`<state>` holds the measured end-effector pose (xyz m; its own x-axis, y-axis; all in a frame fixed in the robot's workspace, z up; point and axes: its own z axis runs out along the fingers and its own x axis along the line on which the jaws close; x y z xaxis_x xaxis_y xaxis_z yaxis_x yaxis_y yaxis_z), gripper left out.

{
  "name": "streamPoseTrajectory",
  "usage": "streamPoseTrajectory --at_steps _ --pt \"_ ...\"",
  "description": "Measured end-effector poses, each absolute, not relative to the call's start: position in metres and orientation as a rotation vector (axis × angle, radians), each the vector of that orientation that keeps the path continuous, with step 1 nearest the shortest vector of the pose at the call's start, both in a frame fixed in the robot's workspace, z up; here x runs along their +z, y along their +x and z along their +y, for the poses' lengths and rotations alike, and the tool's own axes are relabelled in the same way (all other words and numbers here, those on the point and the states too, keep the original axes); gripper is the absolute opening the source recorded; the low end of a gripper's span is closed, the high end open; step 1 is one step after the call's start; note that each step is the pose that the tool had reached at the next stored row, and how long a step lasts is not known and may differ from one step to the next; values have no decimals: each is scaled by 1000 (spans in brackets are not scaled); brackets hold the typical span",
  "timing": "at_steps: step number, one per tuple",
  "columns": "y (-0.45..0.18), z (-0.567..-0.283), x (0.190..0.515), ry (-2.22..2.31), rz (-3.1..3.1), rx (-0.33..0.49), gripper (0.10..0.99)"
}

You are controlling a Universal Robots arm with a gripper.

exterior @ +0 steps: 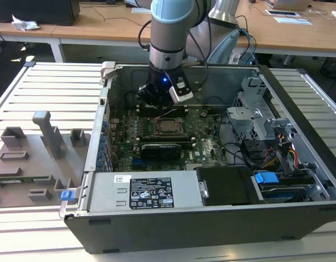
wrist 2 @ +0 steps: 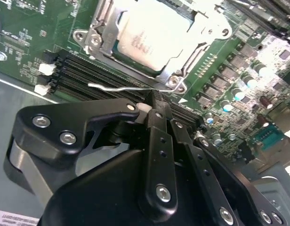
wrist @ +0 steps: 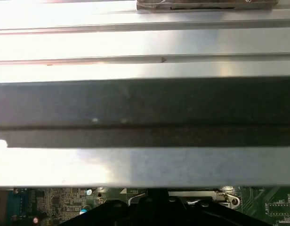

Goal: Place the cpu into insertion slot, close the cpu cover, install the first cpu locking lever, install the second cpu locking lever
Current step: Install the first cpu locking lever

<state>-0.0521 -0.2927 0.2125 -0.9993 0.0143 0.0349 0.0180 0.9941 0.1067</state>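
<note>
The cpu [wrist 2: 154, 33] lies flat in the insertion slot [exterior: 169, 126], silver top face up. The cpu cover [wrist 2: 103, 33] is down over it, its metal frame around the chip's edges. A thin silver locking lever [wrist 2: 116, 86] slants up from the back left corner of the socket, over the memory slots. My gripper [wrist 2: 154, 100] hangs just behind the socket in the exterior view [exterior: 157, 103]. Its black fingers are pressed together, their tip near the lever's middle; whether they touch it I cannot tell.
The green motherboard [exterior: 124, 142] sits inside an open computer case [exterior: 211, 224] with a power supply [exterior: 146, 191], a drive cage [exterior: 255, 114] and cables. Long black memory slots [wrist 2: 74, 70] lie between gripper and socket. A grey fixture board [exterior: 31, 158] rests on the exterior view's left.
</note>
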Motion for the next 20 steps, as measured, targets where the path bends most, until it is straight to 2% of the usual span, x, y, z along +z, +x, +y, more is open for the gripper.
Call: streamPoseTrajectory --at_steps 20 --pt "-18 -291 203 -25 -3103 -167 106"
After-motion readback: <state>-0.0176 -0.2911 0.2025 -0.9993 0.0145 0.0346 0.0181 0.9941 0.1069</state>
